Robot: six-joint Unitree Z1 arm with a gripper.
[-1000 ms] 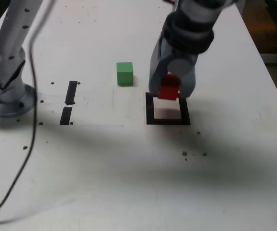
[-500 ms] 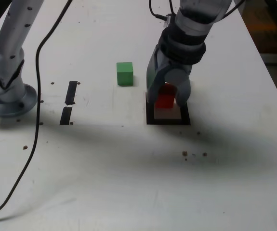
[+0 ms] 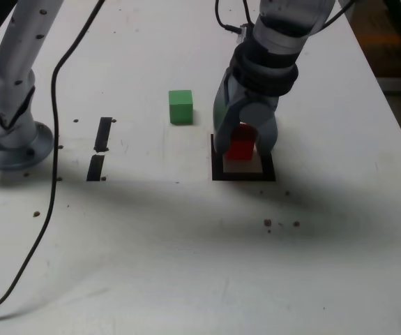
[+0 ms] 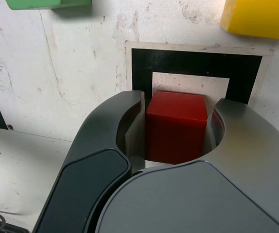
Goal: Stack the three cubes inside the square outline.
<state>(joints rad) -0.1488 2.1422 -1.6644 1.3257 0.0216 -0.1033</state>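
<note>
Basically, the red cube (image 4: 175, 128) was the one in hand: the jaws had closed on it, one on each side, and it looked about level. It sat at or just over the inside of the square outline (image 4: 192, 62); whether its underside touched the desk (image 3: 151, 244) could not be told. The green cube (image 3: 180, 108) stood outside the outline, off to the exterior view's left. The yellow cube (image 4: 263, 18) was outside too, near the tape in the wrist view, and hidden in the exterior view. Two black tape strips (image 3: 103, 134) lay farther toward the exterior view's left, near a cable (image 3: 54, 174). Step, as judged: placing the base cube, no stack built. Next move called for settling it flat inside the tape, spreading the jaws evenly, then lifting straight up; a sideways drag could nudge the base onto the tape.
</note>
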